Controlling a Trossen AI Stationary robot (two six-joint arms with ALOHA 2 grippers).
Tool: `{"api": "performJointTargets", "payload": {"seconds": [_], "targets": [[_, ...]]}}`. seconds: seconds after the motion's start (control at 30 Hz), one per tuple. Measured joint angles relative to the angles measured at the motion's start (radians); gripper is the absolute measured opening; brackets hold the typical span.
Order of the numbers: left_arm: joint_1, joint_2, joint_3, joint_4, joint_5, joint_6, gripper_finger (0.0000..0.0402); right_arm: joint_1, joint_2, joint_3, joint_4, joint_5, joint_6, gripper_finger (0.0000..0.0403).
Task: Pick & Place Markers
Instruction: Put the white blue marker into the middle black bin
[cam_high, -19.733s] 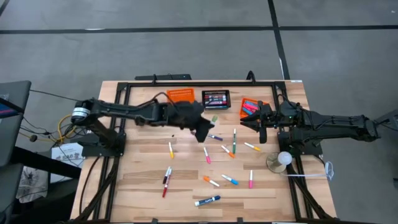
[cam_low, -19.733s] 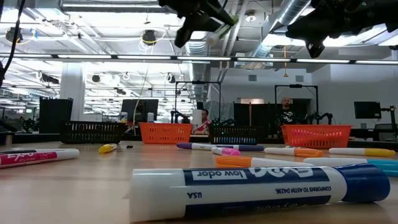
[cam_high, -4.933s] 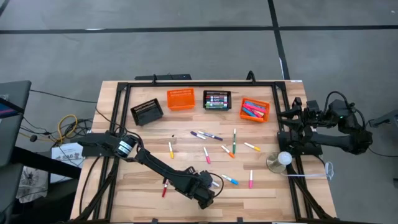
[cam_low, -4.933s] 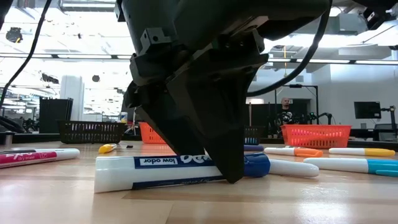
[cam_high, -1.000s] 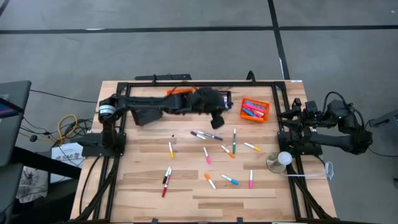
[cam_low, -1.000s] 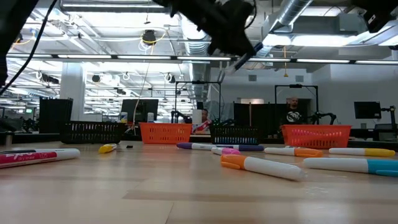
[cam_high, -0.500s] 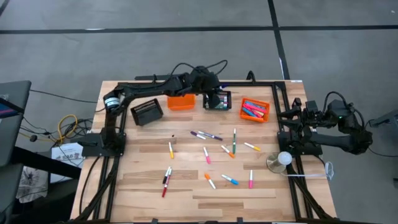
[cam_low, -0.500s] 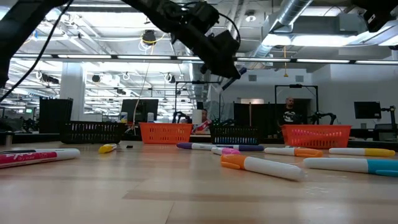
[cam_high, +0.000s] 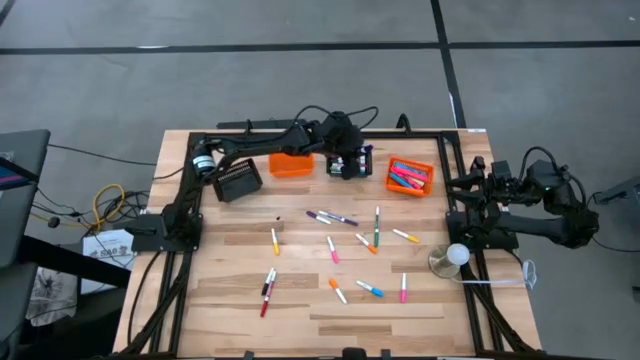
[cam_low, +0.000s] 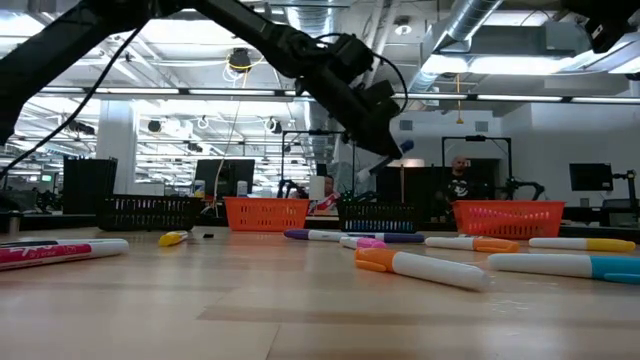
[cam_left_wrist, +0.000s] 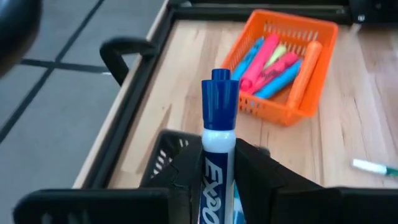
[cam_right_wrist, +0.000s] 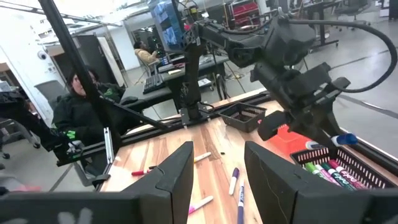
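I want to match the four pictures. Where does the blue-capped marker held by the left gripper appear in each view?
High view: hidden under the left gripper.
Low view: blue-capped marker, cap showing below the gripper.
Left wrist view: centre, between the fingers.
Right wrist view: at right.
Shared landmark: black basket beneath it.

Dark jointed arms (cam_high: 260, 150), black cables (cam_high: 340, 108)

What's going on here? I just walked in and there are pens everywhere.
The left gripper is holding a blue-capped marker over the black basket at the back of the table. The right gripper waits, open, at the right edge. About a dozen markers lie loose on the wood.
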Motion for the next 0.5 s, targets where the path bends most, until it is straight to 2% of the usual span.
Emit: {"api": "performJointTargets", "payload": {"seconds": [0.17, 0.4, 0.5], "targets": [[0.021, 0.000, 0.000, -0.068, 0.029, 0.000, 0.0076, 0.000, 0.000, 0.000, 0.000, 0.000, -0.001, 0.0133], [0.045, 0.000, 0.000, -0.067, 0.072, -0.003, 0.0076, 0.000, 0.000, 0.000, 0.000, 0.001, 0.000, 0.0133], [0.066, 0.000, 0.000, -0.067, 0.137, -0.016, 0.0076, 0.000, 0.000, 0.000, 0.000, 0.001, 0.000, 0.0133]]}}
